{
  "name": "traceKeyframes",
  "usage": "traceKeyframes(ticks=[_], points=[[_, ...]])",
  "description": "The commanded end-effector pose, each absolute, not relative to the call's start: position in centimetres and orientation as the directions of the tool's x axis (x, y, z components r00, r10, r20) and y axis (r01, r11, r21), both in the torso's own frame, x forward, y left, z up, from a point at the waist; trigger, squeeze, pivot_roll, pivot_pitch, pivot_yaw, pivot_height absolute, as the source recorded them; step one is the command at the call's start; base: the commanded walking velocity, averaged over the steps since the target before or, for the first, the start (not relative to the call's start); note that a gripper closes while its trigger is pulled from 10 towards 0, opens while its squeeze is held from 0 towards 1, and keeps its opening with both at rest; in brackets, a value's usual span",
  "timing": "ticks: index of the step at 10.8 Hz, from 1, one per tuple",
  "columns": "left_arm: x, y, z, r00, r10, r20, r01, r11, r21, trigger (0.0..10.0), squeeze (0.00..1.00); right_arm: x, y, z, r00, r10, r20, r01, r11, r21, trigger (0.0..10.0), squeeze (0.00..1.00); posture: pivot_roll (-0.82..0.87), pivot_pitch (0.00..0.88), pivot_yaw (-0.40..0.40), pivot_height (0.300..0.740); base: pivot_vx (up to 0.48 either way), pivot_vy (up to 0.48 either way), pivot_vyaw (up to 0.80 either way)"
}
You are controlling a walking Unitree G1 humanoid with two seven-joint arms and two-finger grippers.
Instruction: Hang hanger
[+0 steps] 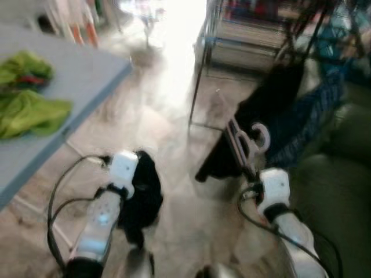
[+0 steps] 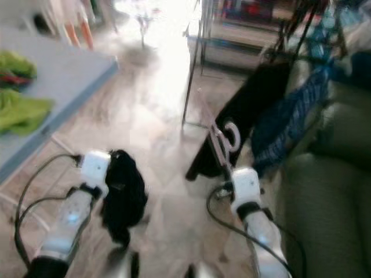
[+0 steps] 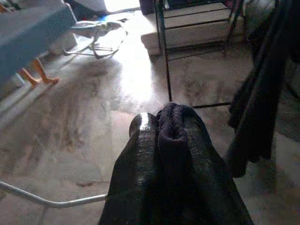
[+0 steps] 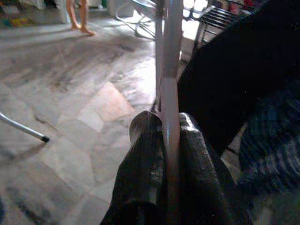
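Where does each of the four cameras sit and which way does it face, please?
Left eye view: on the head, looking forward and down at the floor; both arms, right gripper holding the hanger.
Right eye view: same head, same scene; left gripper clutching black cloth.
Left wrist view: along the left fingers, toward the metal rack.
Right wrist view: along the right fingers clamping the hanger.
Shared: hanging dark garments.

- Left arm (image 1: 101,223): silver shell, white block at the wrist, black band behind it.
- Right arm (image 1: 290,223): silver, white wrist block, black collar.
- Black cables (image 1: 55,197) loop beside both arms.
- Fingers (image 4: 194,164): black, ribbed.
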State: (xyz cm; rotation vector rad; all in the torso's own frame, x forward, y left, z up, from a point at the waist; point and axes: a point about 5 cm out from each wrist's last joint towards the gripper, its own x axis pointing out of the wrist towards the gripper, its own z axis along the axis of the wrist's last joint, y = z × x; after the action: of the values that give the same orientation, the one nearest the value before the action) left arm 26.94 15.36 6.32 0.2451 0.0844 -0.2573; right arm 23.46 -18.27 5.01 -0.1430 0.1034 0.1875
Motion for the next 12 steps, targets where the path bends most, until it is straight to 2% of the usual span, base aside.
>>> traceKeyframes(ticks=[1,4,7,10,12], points=[[27.3,16.1,6.7,0.966,-0.233,-0.113,0.253,0.940,0.227,10.0,0.00,23.7,-18.3,4.8,0.978,0.165,-0.127,-0.180,0.976,-0.119,10.0,0.00,0.03,0.120,-0.079,0.740,0.000,0.458,-0.74],[27.2,17.1,5.9,0.969,-0.189,-0.161,0.214,0.964,0.158,10.0,0.00,24.6,-18.6,5.1,0.983,0.143,-0.115,-0.158,0.979,-0.132,10.0,0.00,0.03,0.123,-0.079,0.740,-0.333,0.350,-0.80],[26.9,16.0,6.1,0.946,-0.287,-0.150,0.308,0.940,0.145,10.0,0.00,25.8,-19.0,5.7,0.988,0.122,-0.096,-0.135,0.981,-0.140,10.0,0.00,0.03,0.121,-0.078,0.740,0.000,0.000,-0.80],[27.0,15.6,6.4,0.943,-0.303,-0.136,0.321,0.937,0.138,10.0,0.00,25.8,-18.7,5.5,0.987,0.127,-0.099,-0.140,0.980,-0.138,10.0,0.00,0.03,0.124,-0.079,0.740,0.000,0.000,-0.80],[27.0,14.8,7.0,0.934,-0.343,-0.099,0.354,0.927,0.125,10.0,0.00,26.2,-18.5,5.7,0.987,0.132,-0.091,-0.143,0.980,-0.136,10.0,0.00,0.03,0.130,-0.076,0.740,0.000,0.000,-0.27]])
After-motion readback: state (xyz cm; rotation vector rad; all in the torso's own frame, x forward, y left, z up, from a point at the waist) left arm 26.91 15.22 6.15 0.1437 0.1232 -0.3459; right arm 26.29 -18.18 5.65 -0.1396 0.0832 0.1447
